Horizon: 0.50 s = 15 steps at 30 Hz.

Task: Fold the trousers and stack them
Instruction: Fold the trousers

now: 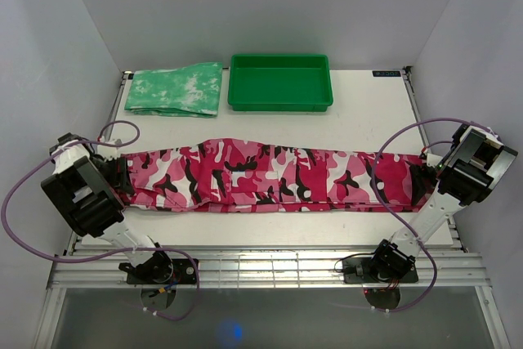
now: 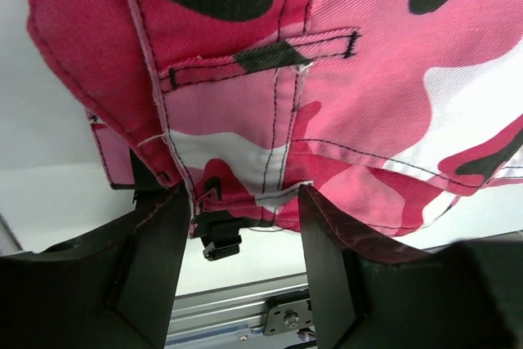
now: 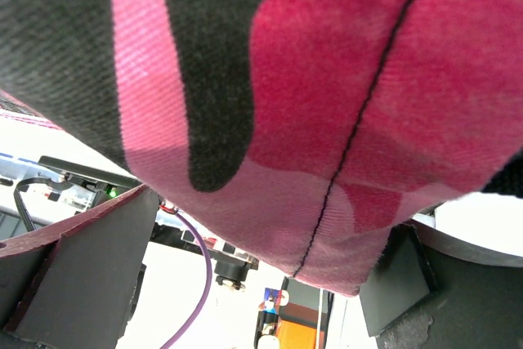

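Wide-jawed, my left gripper (image 2: 245, 195) and right gripper (image 3: 274, 226) straddle the trousers (image 1: 270, 173); I should pinch both layers squarely.

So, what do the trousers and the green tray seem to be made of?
The trousers: seemingly woven cotton-like twill, matte; fine diagonal weave lines and black stitched seams show. The green tray: probably moulded plastic; smooth, even colour, rounded rim.

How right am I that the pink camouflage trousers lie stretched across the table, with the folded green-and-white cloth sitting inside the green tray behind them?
Wrong in one respect: the folded green-and-white cloth is not inside the green tray. It lies on the table just left of the tray, as the top external view shows. The pink camouflage trousers do lie stretched across the table in front of both.
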{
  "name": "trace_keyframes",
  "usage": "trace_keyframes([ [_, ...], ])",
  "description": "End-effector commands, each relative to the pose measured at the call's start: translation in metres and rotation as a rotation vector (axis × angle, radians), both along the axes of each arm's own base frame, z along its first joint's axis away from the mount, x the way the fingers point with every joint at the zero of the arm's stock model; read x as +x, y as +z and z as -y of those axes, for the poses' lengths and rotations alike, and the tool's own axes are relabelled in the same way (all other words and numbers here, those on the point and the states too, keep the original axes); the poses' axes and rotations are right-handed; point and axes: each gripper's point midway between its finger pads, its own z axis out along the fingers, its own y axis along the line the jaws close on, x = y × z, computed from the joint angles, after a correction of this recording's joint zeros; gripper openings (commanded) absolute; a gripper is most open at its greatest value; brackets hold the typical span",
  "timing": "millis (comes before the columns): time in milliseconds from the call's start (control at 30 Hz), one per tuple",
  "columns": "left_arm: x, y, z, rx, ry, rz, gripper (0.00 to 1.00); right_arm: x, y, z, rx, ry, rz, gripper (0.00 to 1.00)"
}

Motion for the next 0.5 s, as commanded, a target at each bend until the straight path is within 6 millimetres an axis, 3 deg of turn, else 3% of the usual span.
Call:
trace_keyframes([
  [0,0.01,0.007,0.008,-0.032,0.007,0.065,0.65,0.039,-0.019,0.034,-0.102,0.006,0.163,0.98],
  [200,0.015,0.0,-0.014,0.066,0.056,0.048,0.68,0.042,-0.018,0.034,-0.106,0.013,0.162,0.98],
  [467,0.034,0.011,-0.03,0.098,0.05,0.086,0.68,0.042,-0.017,0.035,-0.112,0.02,0.159,0.98],
])
